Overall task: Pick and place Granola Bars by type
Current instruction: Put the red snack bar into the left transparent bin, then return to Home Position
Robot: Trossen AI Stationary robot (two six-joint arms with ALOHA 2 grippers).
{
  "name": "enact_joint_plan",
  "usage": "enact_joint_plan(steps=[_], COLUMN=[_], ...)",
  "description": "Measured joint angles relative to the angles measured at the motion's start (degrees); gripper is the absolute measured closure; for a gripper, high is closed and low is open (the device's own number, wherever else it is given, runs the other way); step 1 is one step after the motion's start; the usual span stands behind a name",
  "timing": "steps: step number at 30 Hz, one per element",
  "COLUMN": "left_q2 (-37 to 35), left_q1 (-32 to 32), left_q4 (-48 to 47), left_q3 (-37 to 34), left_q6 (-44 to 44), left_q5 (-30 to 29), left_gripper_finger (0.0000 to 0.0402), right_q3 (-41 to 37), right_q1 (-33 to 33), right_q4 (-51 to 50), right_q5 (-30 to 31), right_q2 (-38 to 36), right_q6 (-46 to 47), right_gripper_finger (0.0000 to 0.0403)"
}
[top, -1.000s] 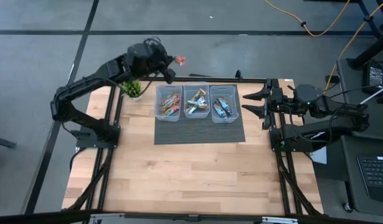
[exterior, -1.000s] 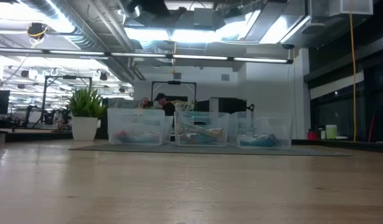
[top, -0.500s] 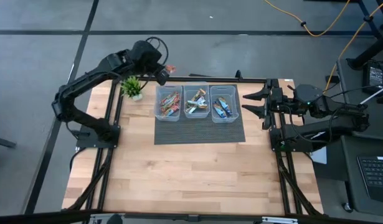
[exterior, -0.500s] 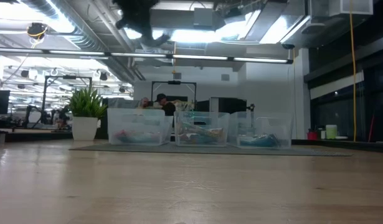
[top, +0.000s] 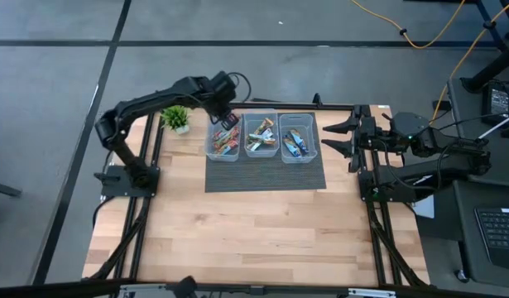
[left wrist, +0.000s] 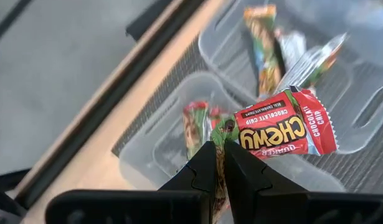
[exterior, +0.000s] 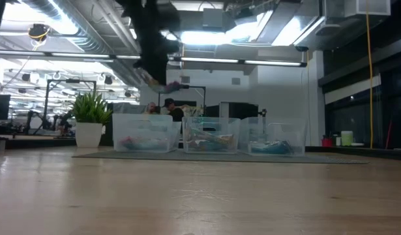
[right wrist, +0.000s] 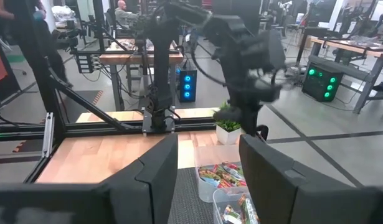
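My left gripper (top: 224, 117) is shut on a red-orange granola bar (left wrist: 281, 127) and hangs above the left clear bin (top: 225, 137); it also shows in the low view (exterior: 162, 83). That bin holds red-orange bars, the middle bin (top: 261, 135) tan-gold ones and the right bin (top: 298, 136) blue ones. My right gripper (top: 341, 136) waits open and empty at the table's right edge, beside the bins; its own wrist view (right wrist: 207, 165) shows the gap. My left gripper pinches the bar's green-printed end (left wrist: 226, 132) between its two fingertips. The fingers come from above, slanting down. The rest of the bar sticks out beyond the fingertips, lifted clear above the left bin.
The three bins stand in a row on a dark ribbed mat (top: 266, 174) at the table's far side. A small potted plant (top: 176, 117) stands left of the bins, close to my left arm. Bare wood lies toward the near edge.
My left gripper has lowered the red-orange bar almost straight down, and now hangs over the left bin. It has stayed shut on the bar.
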Motion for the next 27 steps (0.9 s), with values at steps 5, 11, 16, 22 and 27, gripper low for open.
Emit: enact_joint_plan(steps=[5,11,16,22,27], left_q2=[2.95,4.00,4.00,3.57,-0.23], left_q1=[0.04,-0.40,-0.31,-0.33,-0.70], left_q4=[-1.79,-3.27,-3.92,-4.68,-4.52], left_q3=[-0.36,-0.38,-0.38,-0.40,2.25], left_q6=[0.47,1.82,2.25,2.70,0.43], left_q5=[1.11,1.96,1.64,0.19,6.35], left_gripper_finger=[0.0384,0.0372,0.0338,0.0295,0.0282], right_q3=[0.00,0.00,0.00,0.00,0.00], right_q1=[0.00,0.00,0.00,0.01,0.00], right_q4=[-0.02,-0.11,-1.61,-2.60,-2.62], right_q5=[-1.21,-1.41,-1.43,-1.43,-1.43], right_q2=[0.00,0.00,0.00,0.00,0.00], right_q6=[0.04,0.03,0.02,-0.02,-0.05], right_gripper_finger=[0.0228,0.0228,0.0228,0.0228,0.0228])
